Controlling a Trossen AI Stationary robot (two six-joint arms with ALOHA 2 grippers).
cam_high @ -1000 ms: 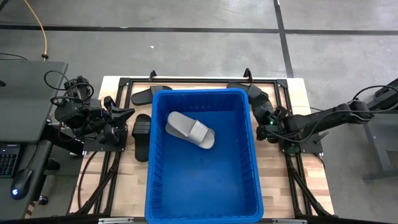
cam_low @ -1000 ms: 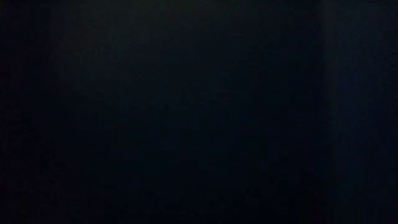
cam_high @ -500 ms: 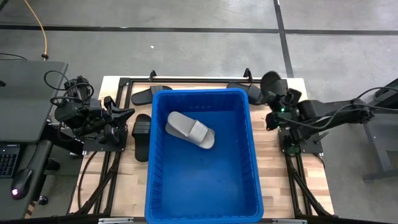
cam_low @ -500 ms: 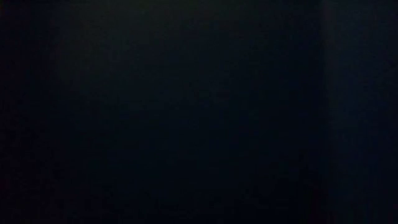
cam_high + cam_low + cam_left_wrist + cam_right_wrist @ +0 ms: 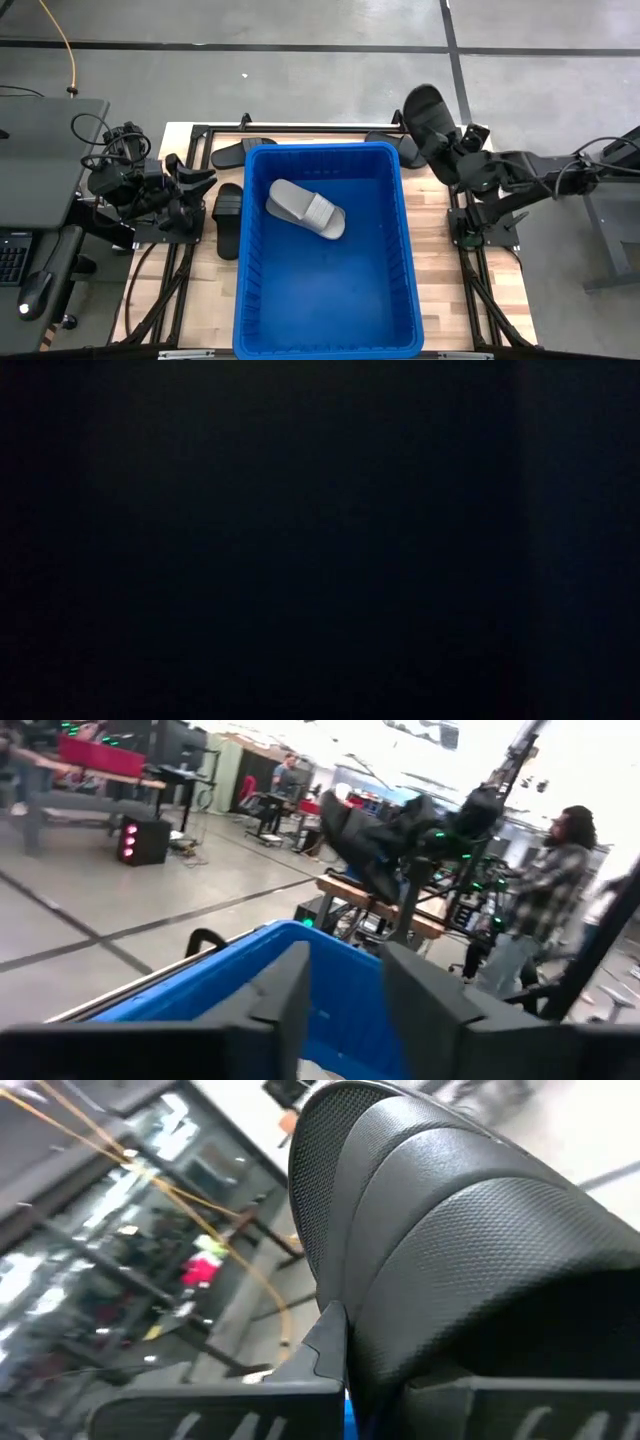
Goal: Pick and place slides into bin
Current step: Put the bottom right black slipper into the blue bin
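The blue bin (image 5: 325, 300) stands mid-table with a grey slide (image 5: 305, 208) lying inside on its floor. My right gripper (image 5: 452, 152) is beyond the bin's far right corner, raised and shut on a black slide (image 5: 428, 115); this slide fills the right wrist view (image 5: 470, 1240). Black slides lie on the table at the bin's left side (image 5: 228, 218), far left (image 5: 243, 152) and far right (image 5: 395, 145). My left gripper (image 5: 200, 183) waits left of the bin, fingers apart (image 5: 345, 1010), holding nothing. The low view is dark. My right gripper holds the black slide by its side edge near the middle of its length, beside the wide textured strap (image 5: 480, 1230). The slide itself covers the place of contact. The fingers come roughly level from the table's right. The slide is lifted clear and juts out past the fingers toward the far edge.
The bin's rim (image 5: 230, 970) rises just in front of my left gripper. Black frame rails (image 5: 470, 290) run along both sides of the table. People and equipment show in the room beyond.
My right gripper has risen from the table right of the bin and gone toward the far edge, rolling as it went. The black slide came up with it and is now lifted clear, pointing out past the far right corner.
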